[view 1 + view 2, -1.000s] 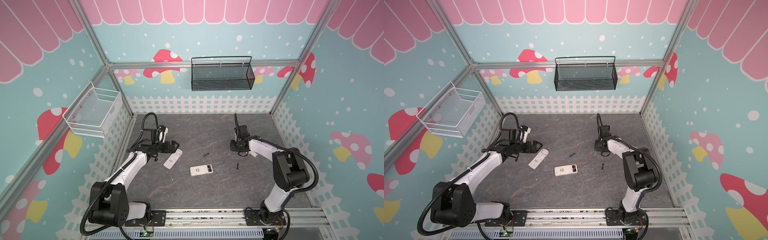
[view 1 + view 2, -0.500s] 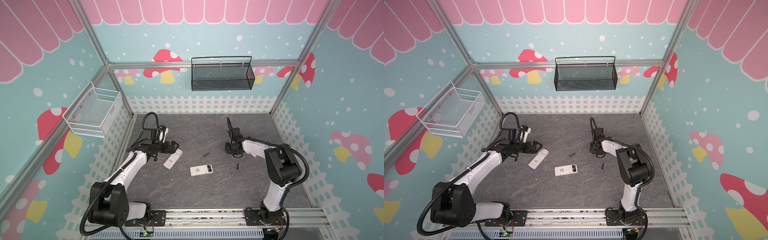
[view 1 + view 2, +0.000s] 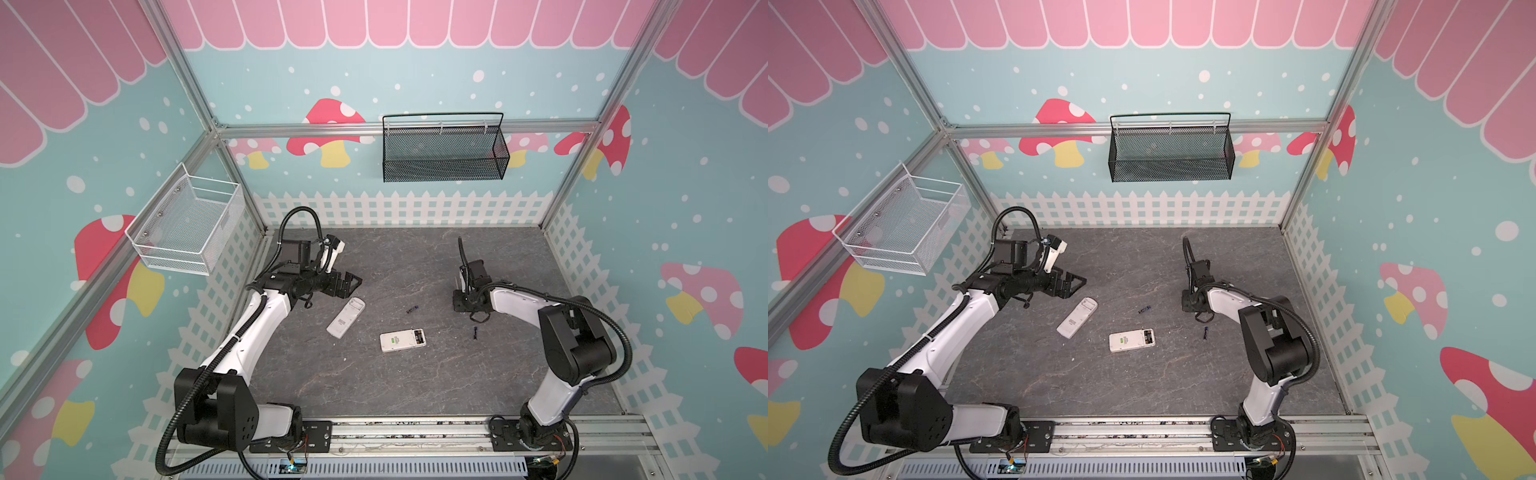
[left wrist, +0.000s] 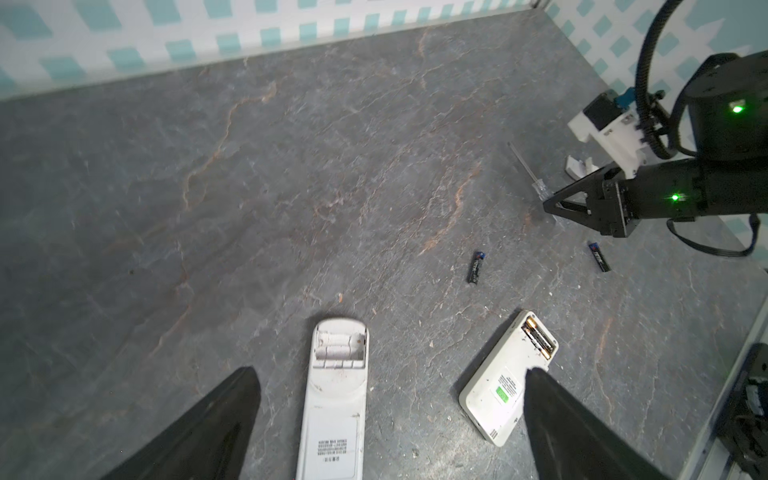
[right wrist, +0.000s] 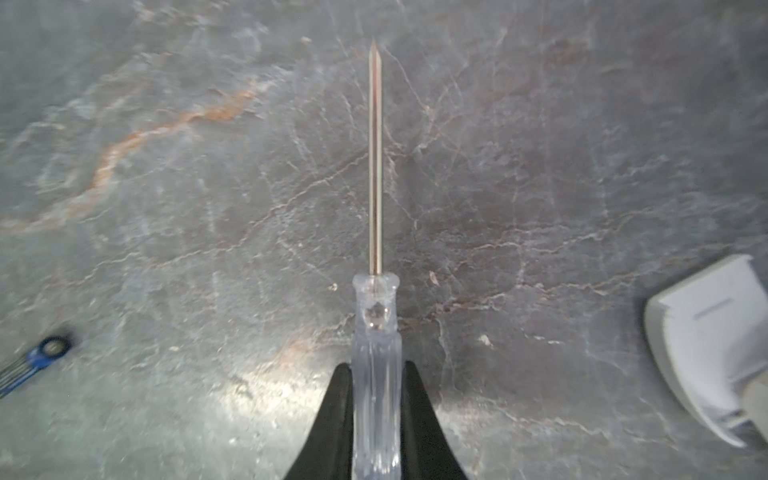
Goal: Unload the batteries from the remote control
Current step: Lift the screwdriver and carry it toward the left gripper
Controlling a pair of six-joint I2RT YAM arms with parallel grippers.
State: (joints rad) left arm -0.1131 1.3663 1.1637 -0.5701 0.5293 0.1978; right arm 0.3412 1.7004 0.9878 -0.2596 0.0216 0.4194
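Observation:
A short white remote control [image 3: 402,341] [image 4: 505,382] lies face down with two black, gold-ended batteries [image 4: 540,338] in its uncovered bay. A longer white remote [image 3: 346,318] [image 4: 334,399] lies to its left, its bay empty. Two dark blue batteries lie loose on the floor, one [image 3: 412,309] [image 4: 476,268] behind the short remote and one [image 3: 475,332] [image 4: 598,257] to its right. My left gripper [image 3: 353,283] [image 4: 392,372] hangs open above the long remote. My right gripper [image 3: 457,300] [image 5: 376,368] is shut on the clear handle of a screwdriver [image 5: 375,316] lying on the floor.
A white battery cover [image 5: 706,332] [image 4: 577,166] lies beside the right gripper. A black mesh basket [image 3: 442,149] hangs on the back wall and a white wire basket [image 3: 187,224] on the left wall. White picket fencing edges the grey stone floor [image 3: 374,386].
My right gripper has swung left, come down over the screwdriver and closed on its handle. The left arm has moved a little up and towards the back; the remotes and loose batteries have not moved.

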